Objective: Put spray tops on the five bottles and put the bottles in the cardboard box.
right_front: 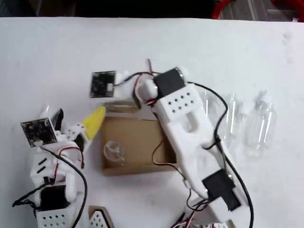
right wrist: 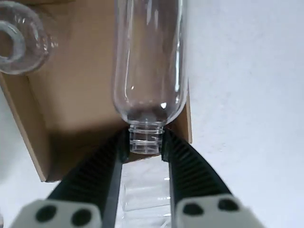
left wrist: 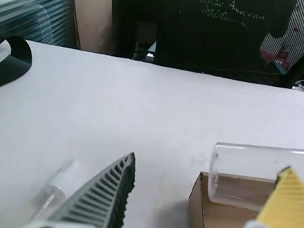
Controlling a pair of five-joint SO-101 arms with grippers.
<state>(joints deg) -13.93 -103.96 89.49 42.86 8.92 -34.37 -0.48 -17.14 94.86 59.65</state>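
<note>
My right gripper point(right wrist: 145, 137) is shut on the bare threaded neck of a clear bottle point(right wrist: 149, 61), which lies slanted over the far rim of the cardboard box point(right wrist: 71, 109). Another clear bottle point(right wrist: 14, 38) stands upright inside the box point(right_front: 137, 137) with its mouth open and no top, also visible from above point(right_front: 114, 151). My left gripper point(left wrist: 209, 166) is open beside the box's left corner, with its grey finger point(left wrist: 102, 194) and yellow finger point(left wrist: 285, 199) spread wide. The held bottle point(left wrist: 256, 173) shows just beyond the yellow finger.
More clear bottles lie on the white table at the right, one point(right_front: 228, 118) close to the right arm point(right_front: 183, 118) and one point(right_front: 260, 121) farther out. A small clear piece point(left wrist: 57, 190) lies on the table by the grey finger. The table's far edge point(right_front: 152, 18) is at the top.
</note>
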